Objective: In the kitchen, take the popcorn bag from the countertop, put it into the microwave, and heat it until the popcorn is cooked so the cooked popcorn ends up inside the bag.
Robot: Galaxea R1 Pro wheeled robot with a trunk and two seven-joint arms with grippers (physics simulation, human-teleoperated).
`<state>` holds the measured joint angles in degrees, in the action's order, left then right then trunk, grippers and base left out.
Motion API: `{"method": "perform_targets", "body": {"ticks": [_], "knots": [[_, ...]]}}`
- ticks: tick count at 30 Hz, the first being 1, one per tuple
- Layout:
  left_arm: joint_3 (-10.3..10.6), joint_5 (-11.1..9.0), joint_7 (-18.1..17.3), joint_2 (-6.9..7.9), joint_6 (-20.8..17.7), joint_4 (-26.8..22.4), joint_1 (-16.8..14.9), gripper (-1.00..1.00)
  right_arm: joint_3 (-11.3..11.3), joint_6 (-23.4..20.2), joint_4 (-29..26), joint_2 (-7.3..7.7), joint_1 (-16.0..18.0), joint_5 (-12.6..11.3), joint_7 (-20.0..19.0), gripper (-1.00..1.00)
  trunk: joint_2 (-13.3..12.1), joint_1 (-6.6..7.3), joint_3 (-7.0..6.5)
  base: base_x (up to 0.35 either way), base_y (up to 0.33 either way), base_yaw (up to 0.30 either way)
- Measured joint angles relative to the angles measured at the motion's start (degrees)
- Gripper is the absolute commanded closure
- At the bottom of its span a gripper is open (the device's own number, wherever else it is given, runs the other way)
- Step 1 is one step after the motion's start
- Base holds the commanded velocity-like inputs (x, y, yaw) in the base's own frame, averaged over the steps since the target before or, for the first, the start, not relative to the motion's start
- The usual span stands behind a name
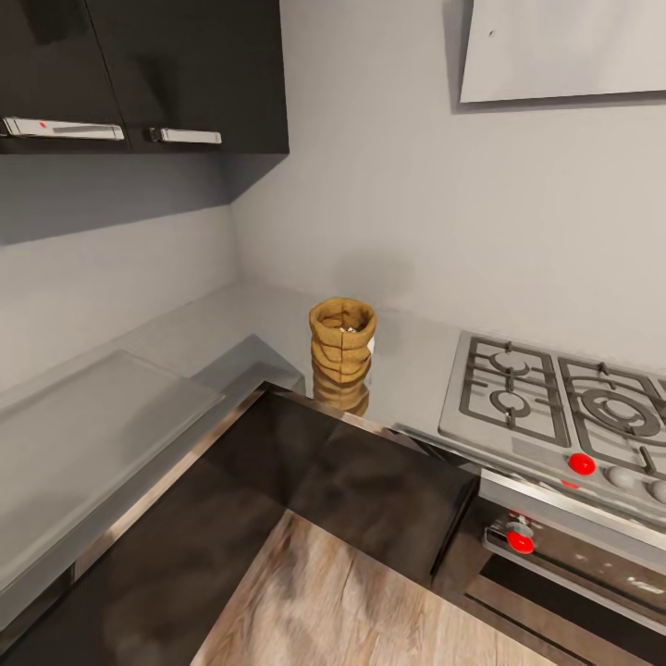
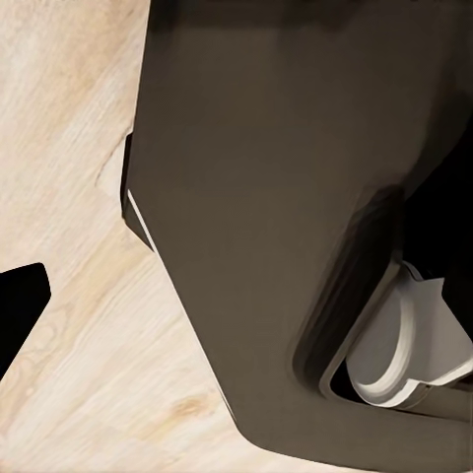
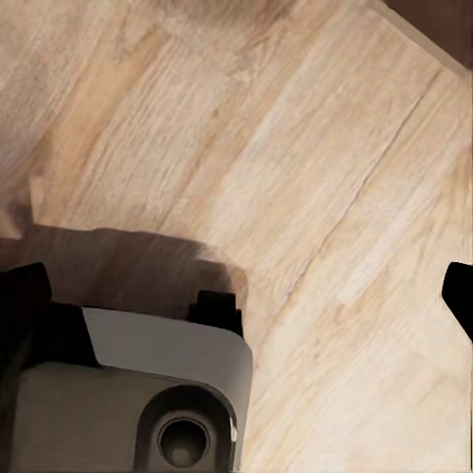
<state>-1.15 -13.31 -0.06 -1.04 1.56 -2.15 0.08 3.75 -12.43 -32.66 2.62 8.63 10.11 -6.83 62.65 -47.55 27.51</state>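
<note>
The popcorn bag (image 1: 342, 351), golden-tan and crumpled, stands upright with its mouth open on the pale grey countertop (image 1: 250, 324), in the inner corner near the counter's front edge and left of the hob. The microwave is out of view. My right gripper (image 3: 238, 291) hangs open over the wood floor, one dark fingertip at each side of the right wrist view, nothing between them. My left gripper (image 2: 236, 296) also looks open. One of its dark fingertips (image 2: 22, 304) shows at the frame's edge, and the other is lost against the robot's dark base.
A steel gas hob (image 1: 555, 398) lies right of the bag, above an oven with red knobs (image 1: 520, 539). Black wall cabinets (image 1: 139, 74) hang at upper left. A frosted board (image 1: 92, 416) lies on the left counter. Dark cabinet fronts (image 1: 370, 490) border the wood floor (image 1: 351, 601).
</note>
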Motion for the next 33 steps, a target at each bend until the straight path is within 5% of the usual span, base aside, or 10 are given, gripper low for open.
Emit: {"method": "perform_targets", "body": {"ticks": [7, 14, 18, 27, 33], "knots": [[-0.06, -0.14, 0.06, 0.00, 0.00, 0.00, 0.00, -1.00, -8.82, -20.30, -25.70, -3.59, -0.02, 2.00, -0.31, -1.00, 0.00, 0.00, 0.00, 0.000, 0.000, 0.000], [-0.05, -0.21, 0.06, 0.00, 0.00, -0.01, 0.00, -1.00, -10.89, -36.57, -42.06, -6.41, -0.11, 2.02, -2.80, -1.00, 0.00, 0.00, 0.00, 0.000, 0.000, 0.000], [-0.04, -0.22, 0.11, 0.00, 0.00, 0.00, 0.00, -1.00, -10.95, -46.32, -47.02, -8.04, 4.09, 1.83, -3.41, -1.00, 0.00, 0.00, 0.00, 0.000, 0.000, 0.000], [-0.03, -0.21, 0.08, 0.00, 0.00, 0.00, 0.00, -1.00, -10.96, -47.34, -49.59, -12.39, 17.49, 1.73, -3.39, -1.00, 0.00, 0.00, 0.00, 0.000, 0.000, 0.000], [0.01, -0.21, 0.07, 0.00, 0.00, 0.00, 0.00, -1.00, -10.89, -47.34, -49.64, -12.60, 25.26, 1.76, -3.37, -1.00, 0.00, 0.00, 0.00, 0.000, 0.000, 0.000]]}}
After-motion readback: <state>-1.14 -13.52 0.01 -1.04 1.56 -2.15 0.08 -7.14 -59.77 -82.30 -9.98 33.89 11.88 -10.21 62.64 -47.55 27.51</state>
